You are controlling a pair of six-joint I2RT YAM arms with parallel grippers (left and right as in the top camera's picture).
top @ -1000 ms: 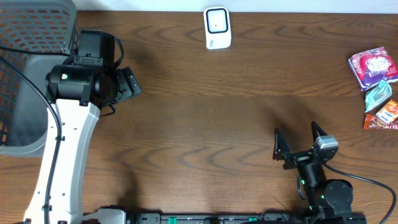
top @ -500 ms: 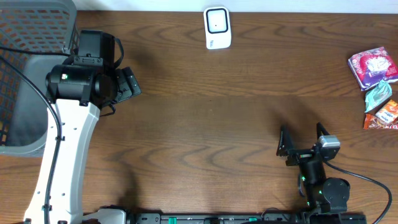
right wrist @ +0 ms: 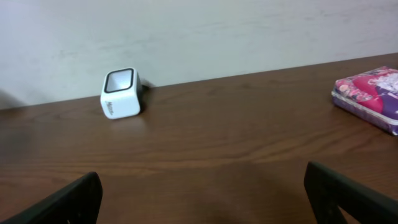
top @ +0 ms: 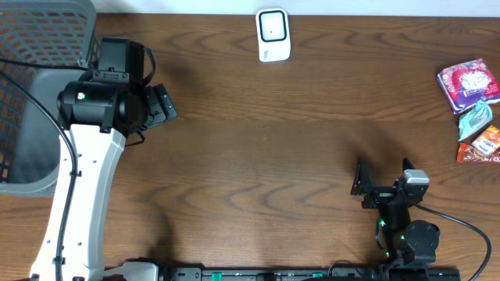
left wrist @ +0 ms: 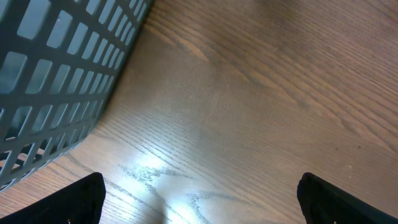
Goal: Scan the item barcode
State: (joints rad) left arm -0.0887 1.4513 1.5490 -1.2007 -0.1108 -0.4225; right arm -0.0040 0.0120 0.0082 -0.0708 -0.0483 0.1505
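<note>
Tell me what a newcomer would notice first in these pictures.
The big white left arm fills the left side of the table, beside a grey mesh basket. A small white scanner stands alone at the far edge, and a cluster of colourful snack packets lies at the right edge. The right arm sits low at the near edge, its fingers open and empty.

You're looking at a dark brown wooden table [top: 258, 140] streaked with wavy, lighter grain. The white boxy plastic scanner [top: 273, 34] has a black-framed window on its face. The grey plastic mesh basket [top: 47, 31] shows a regular square grid. You also have a pink-and-purple printed packet [top: 467, 84], a teal foil packet [top: 475, 119] and an orange-red wrapper [top: 480, 146].
</note>
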